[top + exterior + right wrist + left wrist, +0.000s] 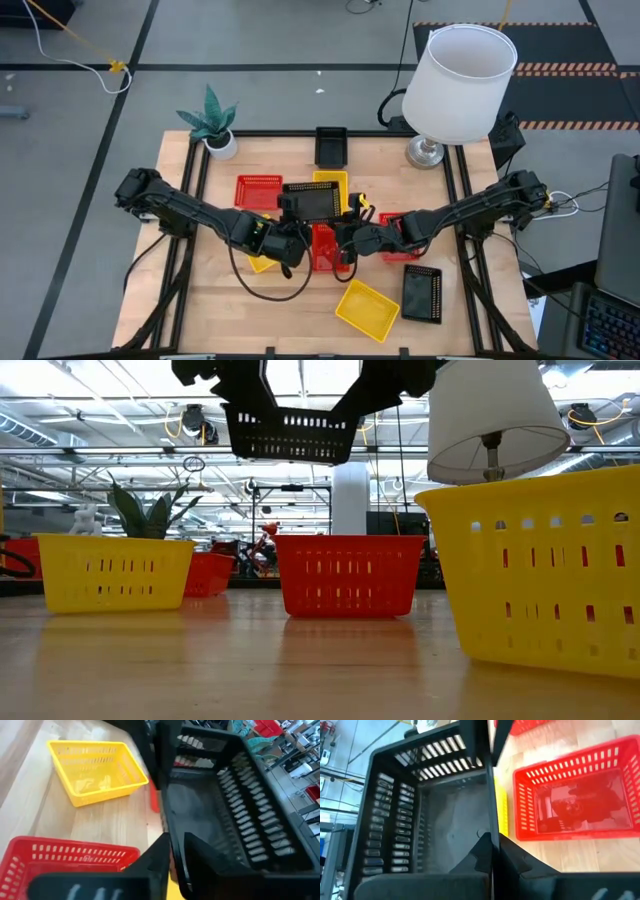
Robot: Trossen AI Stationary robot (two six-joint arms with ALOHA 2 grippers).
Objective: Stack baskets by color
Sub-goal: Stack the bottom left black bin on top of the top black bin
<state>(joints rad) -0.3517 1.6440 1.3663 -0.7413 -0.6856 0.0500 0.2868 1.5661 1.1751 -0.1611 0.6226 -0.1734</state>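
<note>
A black basket (pixel 310 200) hangs high above the table's middle, held by my left gripper (pixel 288 222) and my right gripper (pixel 346 220), both shut on it. In the low view the black basket (pixel 290 432) is level, well above a red basket (pixel 348 573) that stands on the table right under it. Other baskets rest on their bases: a red basket (pixel 258 190), a yellow basket (pixel 331 180) behind the held one, a yellow basket (pixel 367 308), a black basket (pixel 421 293) at the near right and a black basket (pixel 331 145) at the far edge. My left gripper (pixel 492 847) grips the black basket's near wall, toward its left end (pixel 489 805), one finger inside the basket and one outside. It comes slanting down from the left. The basket is lifted clear, level, its opening up. My right gripper (pixel 172 852) grips the same wall (pixel 167 795), toward its right end, one finger inside and one outside. It comes slanting down from the right. The basket hangs clear from the two grippers.
A white lampshade on its lamp (pixel 458 80) stands at the far right and a small potted plant (pixel 212 125) at the far left. Another red basket (pixel 400 238) lies under my right arm and a yellow one (pixel 262 264) under my left arm. Bare wood shows along the near left.
</note>
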